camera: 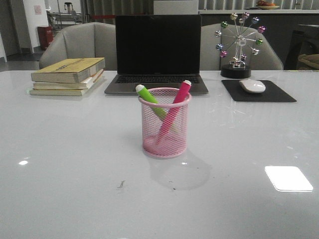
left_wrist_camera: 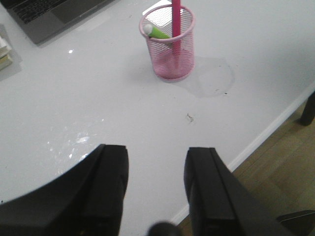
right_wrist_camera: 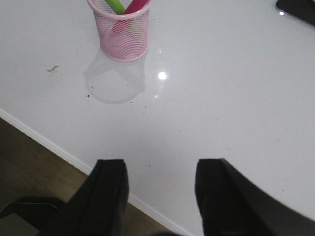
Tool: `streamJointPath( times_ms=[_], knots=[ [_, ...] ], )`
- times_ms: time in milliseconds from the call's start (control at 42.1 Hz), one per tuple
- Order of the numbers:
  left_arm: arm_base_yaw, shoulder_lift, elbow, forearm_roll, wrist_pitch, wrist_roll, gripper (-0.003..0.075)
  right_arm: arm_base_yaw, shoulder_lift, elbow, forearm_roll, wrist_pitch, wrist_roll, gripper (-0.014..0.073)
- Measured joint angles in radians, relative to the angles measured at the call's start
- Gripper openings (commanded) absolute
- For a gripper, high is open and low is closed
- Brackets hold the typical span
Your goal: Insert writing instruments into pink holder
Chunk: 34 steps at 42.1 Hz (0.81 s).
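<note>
The pink wire-mesh pen cup (camera: 165, 124) is seen upright at the centre of the front view, on the white table (camera: 65, 164). Two markers are held inside it, crossed. The lime green marker (camera: 151, 101) is tilted toward the upper left, its whitish end resting against the rim; the magenta pink marker (camera: 175, 108) is tilted toward the upper right, its whitish end above the rim.

In the left wrist view the cup (left_wrist_camera: 170, 49) is shown near the top centre, with the green marker (left_wrist_camera: 158, 33) and pink marker (left_wrist_camera: 175, 24) inside. The left gripper (left_wrist_camera: 155, 189) is seen at the bottom of that frame, fingers spread apart with nothing between them, well apart from the cup.

In the right wrist view the cup (right_wrist_camera: 123, 34) is placed at the upper left. The right gripper (right_wrist_camera: 160, 196) is likewise parted and empty, over the table edge.

Behind the cup in the front view, an open laptop (camera: 157, 52) with a dark screen is shown. A stack of books (camera: 68, 75) lies at the left. At the right, a mouse (camera: 252, 85) rests on a black mouse pad (camera: 259, 93), with a Ferris-wheel ornament (camera: 238, 45) behind it.
</note>
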Motion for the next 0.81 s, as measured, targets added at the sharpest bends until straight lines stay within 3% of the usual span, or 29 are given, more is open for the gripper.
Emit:
streamJointPath(
  times_ms=[143, 357, 404, 809],
  knots=[
    [0.013, 0.000, 0.000, 0.011, 0.013, -0.041, 0.0329, 0.000, 0.000, 0.000, 0.000, -0.018, 0.000, 0.0399],
    [0.015, 0.000, 0.000, 0.013, 0.015, -0.050, 0.0093, 0.000, 0.000, 0.000, 0.000, -0.037, 0.000, 0.0091],
    [0.015, 0.000, 0.000, 0.013, 0.015, -0.050, 0.0095, 0.000, 0.000, 0.000, 0.000, -0.037, 0.000, 0.0048],
    [0.015, 0.000, 0.000, 0.010, 0.015, -0.050, 0.0091, 0.000, 0.000, 0.000, 0.000, -0.037, 0.000, 0.0056]
  ],
)
